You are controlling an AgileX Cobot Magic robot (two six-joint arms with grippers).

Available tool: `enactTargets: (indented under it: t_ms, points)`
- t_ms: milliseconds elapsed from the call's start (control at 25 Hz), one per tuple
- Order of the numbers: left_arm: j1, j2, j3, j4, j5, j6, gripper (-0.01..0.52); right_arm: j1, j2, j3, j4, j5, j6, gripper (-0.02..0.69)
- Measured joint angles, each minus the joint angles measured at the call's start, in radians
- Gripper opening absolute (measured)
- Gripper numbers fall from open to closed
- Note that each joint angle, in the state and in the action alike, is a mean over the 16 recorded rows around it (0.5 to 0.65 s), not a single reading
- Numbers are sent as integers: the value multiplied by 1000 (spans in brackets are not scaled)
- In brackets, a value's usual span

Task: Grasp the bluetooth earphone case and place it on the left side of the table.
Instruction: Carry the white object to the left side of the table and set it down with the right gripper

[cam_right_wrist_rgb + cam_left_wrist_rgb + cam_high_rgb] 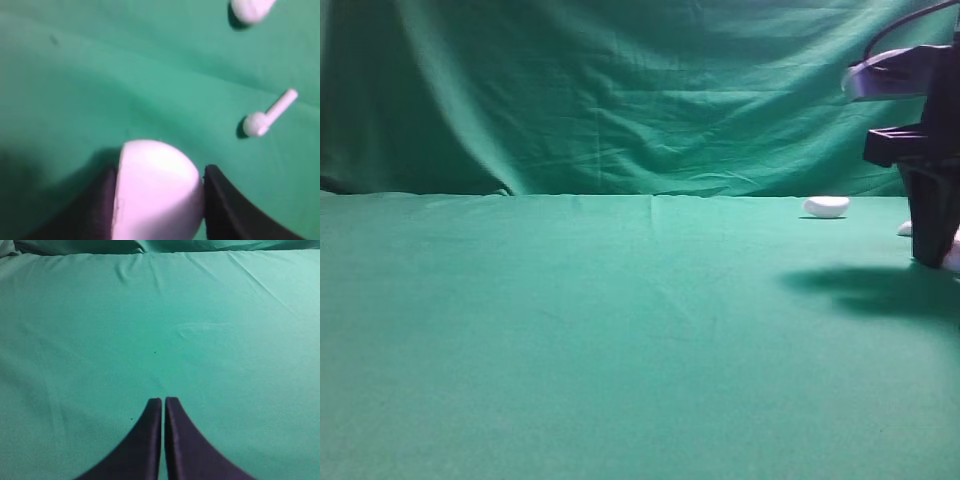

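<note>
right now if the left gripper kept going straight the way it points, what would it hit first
Probably nothing but cloth: the left gripper, shut and empty, faces bare table up to the far fold, as far as its wrist view shows.

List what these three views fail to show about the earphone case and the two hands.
- Exterior high: the right hand is cut by the right edge and hides most of the bluetooth earphone case.
- Right wrist: the bottom edge cuts off the case between the fingers; whether it is lifted off the table cannot be told.
- Left wrist: the left hand is shut over bare cloth; the case is out of view.
- Blur hides the case's lid seam.
</note>
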Motion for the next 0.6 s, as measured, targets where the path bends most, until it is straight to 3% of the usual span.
enactTargets:
  t_ms: [240,600]
  points:
    - [0,0,0,0,0,0,0,181,35,-206,4,-2,0,314]
    - [0,0,0,0,0,0,0,459,233,-473,10,-132,-2,314]
